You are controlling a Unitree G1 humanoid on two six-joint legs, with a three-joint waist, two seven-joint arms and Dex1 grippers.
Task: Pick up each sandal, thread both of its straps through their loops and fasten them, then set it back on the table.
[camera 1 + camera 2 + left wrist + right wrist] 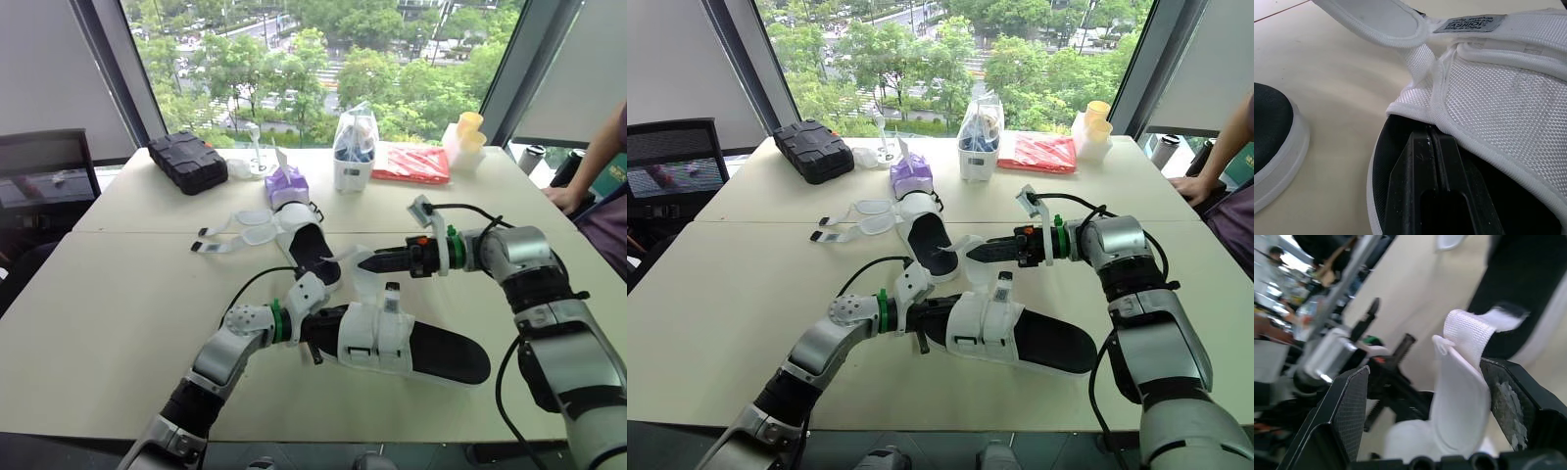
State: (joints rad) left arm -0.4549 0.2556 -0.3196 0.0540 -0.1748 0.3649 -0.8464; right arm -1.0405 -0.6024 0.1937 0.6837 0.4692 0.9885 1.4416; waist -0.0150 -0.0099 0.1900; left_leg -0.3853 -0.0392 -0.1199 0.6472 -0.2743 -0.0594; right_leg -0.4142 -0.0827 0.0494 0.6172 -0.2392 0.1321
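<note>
The near sandal [431, 351], black sole with white straps, lies on the table in front of me. My left gripper [316, 339] is pushed in at its left end, fingers [1420, 166] shut together on the black footbed under the white upper [1498, 98]. One loose strap [363, 284] curls up from this sandal. My right gripper [1425, 396] is open around that strap [1459, 382], which leans against one finger [1508, 401]. The second sandal [312, 247] lies farther back, its straps [238, 233] spread flat to the left.
At the back of the table [118, 294] stand a black case [186, 162], a purple pouch [286, 182], a bagged white container [355, 149], a red packet [411, 164] and yellow cups [468, 135]. A person's arm [591, 162] rests at the far right edge.
</note>
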